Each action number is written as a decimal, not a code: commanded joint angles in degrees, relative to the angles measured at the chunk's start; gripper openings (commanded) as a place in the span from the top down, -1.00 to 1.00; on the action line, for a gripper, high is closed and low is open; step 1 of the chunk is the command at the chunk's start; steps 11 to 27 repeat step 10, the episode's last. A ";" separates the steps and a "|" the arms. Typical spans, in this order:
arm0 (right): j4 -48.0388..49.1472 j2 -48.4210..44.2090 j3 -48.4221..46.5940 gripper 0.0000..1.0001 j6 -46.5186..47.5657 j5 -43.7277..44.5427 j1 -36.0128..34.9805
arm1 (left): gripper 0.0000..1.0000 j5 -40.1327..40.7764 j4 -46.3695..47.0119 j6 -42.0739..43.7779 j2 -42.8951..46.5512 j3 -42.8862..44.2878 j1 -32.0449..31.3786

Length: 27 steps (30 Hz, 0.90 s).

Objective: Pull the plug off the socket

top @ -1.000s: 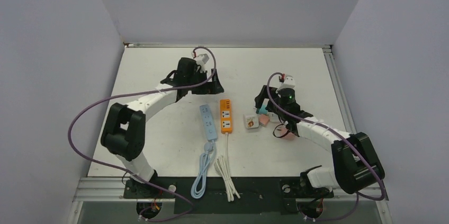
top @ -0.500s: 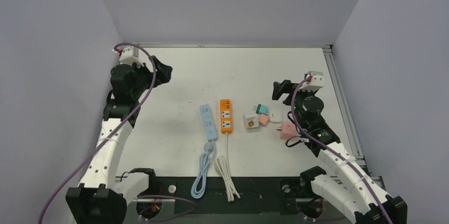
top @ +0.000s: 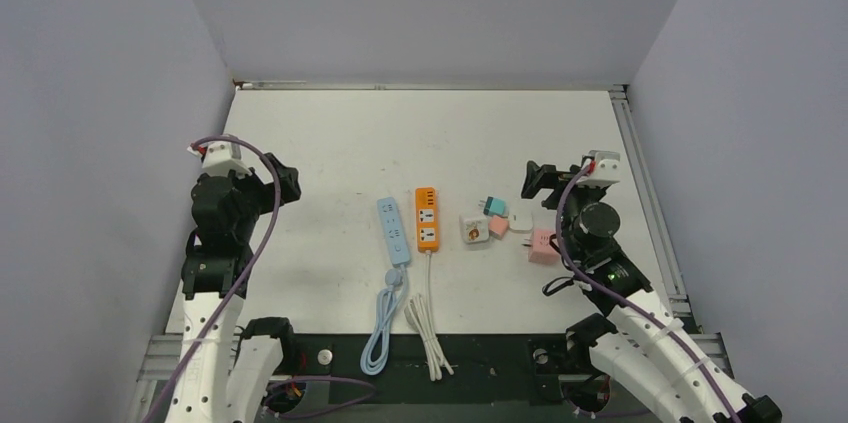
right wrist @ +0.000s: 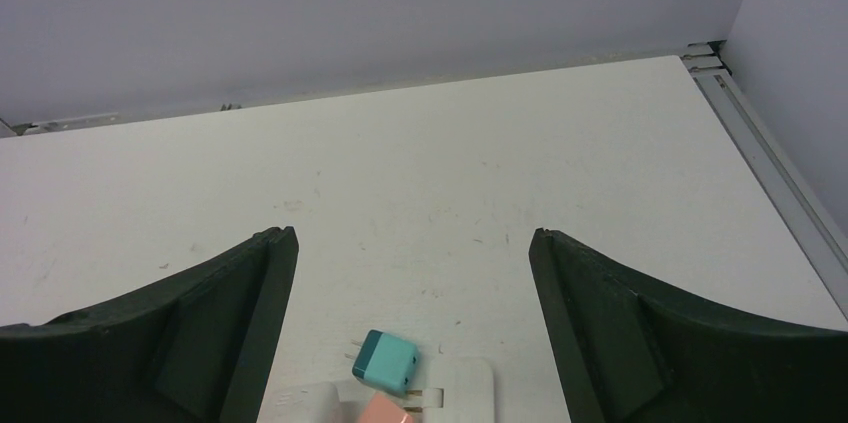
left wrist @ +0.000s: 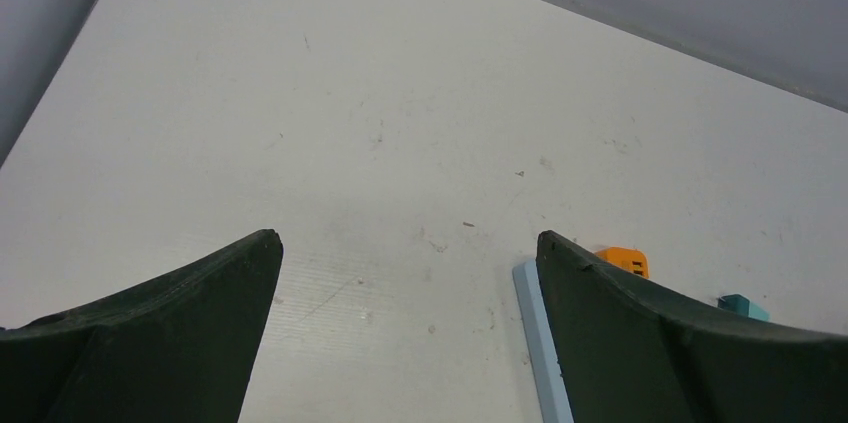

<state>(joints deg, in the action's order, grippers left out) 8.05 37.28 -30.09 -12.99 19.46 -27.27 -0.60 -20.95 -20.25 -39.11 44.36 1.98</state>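
Note:
A blue power strip [top: 393, 230] and an orange power strip [top: 428, 218] lie side by side mid-table, with no plug seen in either. A teal plug [top: 493, 206], white plugs [top: 474, 230] and pink plugs [top: 543, 245] lie loose to their right. My left gripper [top: 285, 183] is open and empty at the far left. In the left wrist view [left wrist: 408, 243] the blue strip's edge [left wrist: 535, 343] shows by its right finger. My right gripper [top: 537, 180] is open and empty, right of the plugs. The right wrist view [right wrist: 413, 235] shows the teal plug [right wrist: 387, 360] below it.
The strips' blue and white cords [top: 400, 328] coil toward the near table edge. Grey walls close the table at the back and both sides, and a metal rail [top: 645, 183] runs along the right edge.
Both arms have pulled back from the middle of the table toward their own sides. The right gripper left the teal plug lying by the other plugs. The left gripper moved away from the strips.

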 commanded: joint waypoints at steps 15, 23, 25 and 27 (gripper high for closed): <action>0.82 -0.67 0.21 -0.80 0.48 3.36 -0.76 | -0.92 2.52 0.03 1.97 1.45 -0.70 0.31; 0.82 -0.67 0.21 -0.80 0.48 3.36 -0.76 | -0.92 2.52 0.03 1.97 1.45 -0.70 0.31; 0.82 -0.67 0.21 -0.80 0.48 3.36 -0.76 | -0.92 2.52 0.03 1.97 1.45 -0.70 0.31; 0.82 -0.67 0.21 -0.80 0.48 3.36 -0.76 | -0.92 2.52 0.03 1.97 1.45 -0.70 0.31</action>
